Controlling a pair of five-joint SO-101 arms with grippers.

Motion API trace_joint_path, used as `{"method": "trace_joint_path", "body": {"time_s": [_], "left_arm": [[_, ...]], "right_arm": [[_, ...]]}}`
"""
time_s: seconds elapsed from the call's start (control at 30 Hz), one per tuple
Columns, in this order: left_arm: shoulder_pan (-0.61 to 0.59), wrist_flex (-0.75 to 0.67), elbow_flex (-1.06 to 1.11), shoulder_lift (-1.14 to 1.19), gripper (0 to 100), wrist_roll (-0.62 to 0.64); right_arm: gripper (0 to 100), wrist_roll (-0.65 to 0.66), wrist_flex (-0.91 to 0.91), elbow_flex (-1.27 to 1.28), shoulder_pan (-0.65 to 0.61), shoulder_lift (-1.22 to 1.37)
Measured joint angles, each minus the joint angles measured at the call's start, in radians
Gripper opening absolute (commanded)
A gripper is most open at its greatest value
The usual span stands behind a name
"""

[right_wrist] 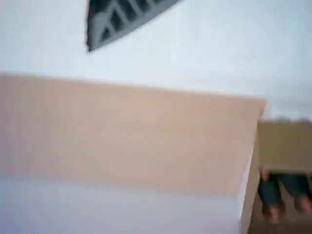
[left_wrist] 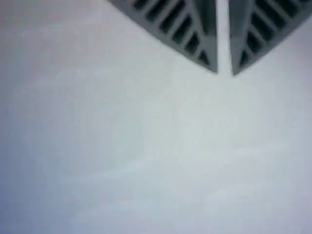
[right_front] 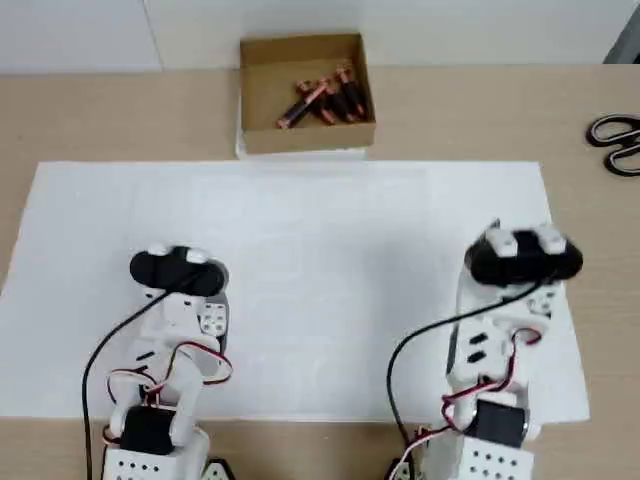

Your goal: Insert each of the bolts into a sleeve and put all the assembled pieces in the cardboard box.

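The cardboard box (right_front: 262, 95) sits at the upper middle of the high view, on the table (right_front: 120, 110) just past the far edge of the white sheet (right_front: 320, 280). The assembled pieces (right_front: 325, 100) lie in a loose heap toward its right side, dark sleeves with coppery ends overlapping (how many is hard to count). Both arms are folded low at the bottom of that frame, well apart from the box. The left gripper (left_wrist: 224, 70) hangs over bare sheet with its jaws pressed almost together, only a thin slit between them and nothing pinched. The right gripper (right_wrist: 97, 39) is partly cut off at the upper left of its wrist view, and I cannot tell whether it is spread or closed; the box (right_wrist: 285, 146) and the pieces (right_wrist: 282, 192) appear at that view's lower right. Scissors (right_front: 618, 140) lie at the right edge of the high view. Judging by this, the task looks finished or nearly so. The main risk is a bolt or sleeve hidden under an arm and left behind. Another reach could also nudge the light box off its spot or jar a loosely seated bolt out of its sleeve.
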Motion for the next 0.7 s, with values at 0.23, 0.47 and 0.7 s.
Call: {"method": "trace_joint_path", "body": {"time_s": [0.23,0.47,0.7], "left_arm": [[0.000,0.000,0.000,0.000,1,0.000],[-0.144,0.003,0.000,0.000,1,0.083],[-0.232,0.029,0.000,0.000,1,0.129]], "right_arm": [[19.1,0.000,0.089,0.077,-0.026,-0.078],[19.1,0.000,0.229,0.080,-0.144,-0.078],[19.1,0.000,0.417,0.080,-0.166,-0.078]]}}
